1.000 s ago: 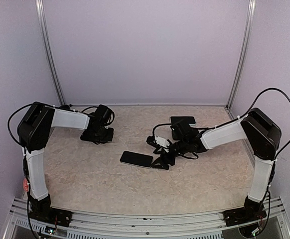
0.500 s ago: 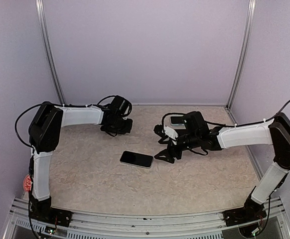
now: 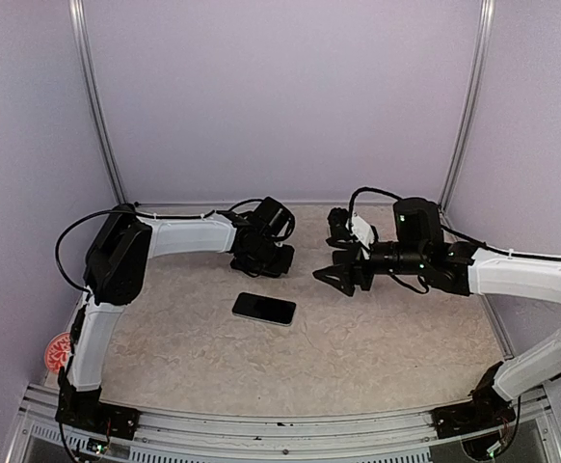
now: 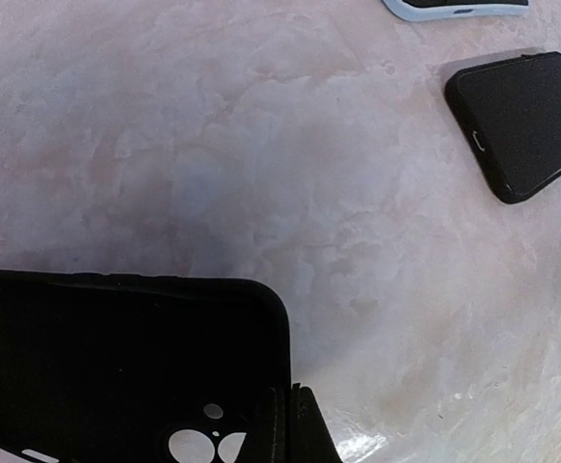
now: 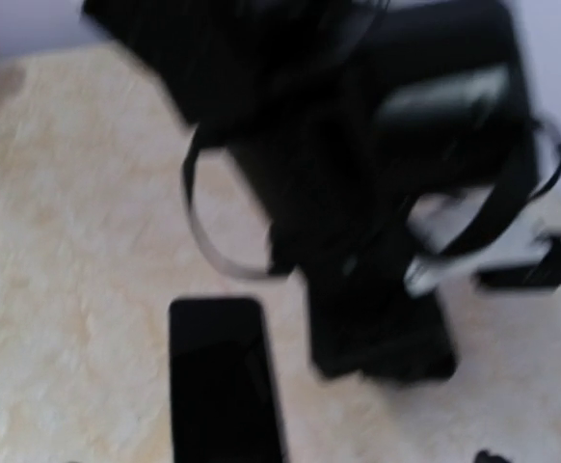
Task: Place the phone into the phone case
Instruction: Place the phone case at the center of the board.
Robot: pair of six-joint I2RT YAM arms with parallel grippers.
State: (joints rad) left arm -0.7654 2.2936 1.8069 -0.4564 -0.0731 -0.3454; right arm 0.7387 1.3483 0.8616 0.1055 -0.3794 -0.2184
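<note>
1. Marbled beige worktop point(image 3: 184, 357) between lilac walls.
2. Nearest: phone point(image 3: 263, 308) lying flat, screen up, not in a case.
3. Just beyond, to the right: right pincer point(image 3: 343, 277) spread wide, gripping nothing.
4. Farther left: left pincer point(image 3: 261, 258) clamped on black phone case point(image 4: 117, 367), nothing inside it.

A tabletop point(image 3: 194, 357) of pale beige, marbled like stone, fills the floor of a small booth. Plain lilac walls close it in: a back wall point(image 3: 280, 96), a left wall point(image 3: 20, 145) and a right wall point(image 3: 541, 116). Slim metal posts point(image 3: 95, 106) stand in the two back corners. A ribbed metal rail point(image 3: 280, 429) runs along the near edge. The light is soft and even, with faint shadows.
</note>
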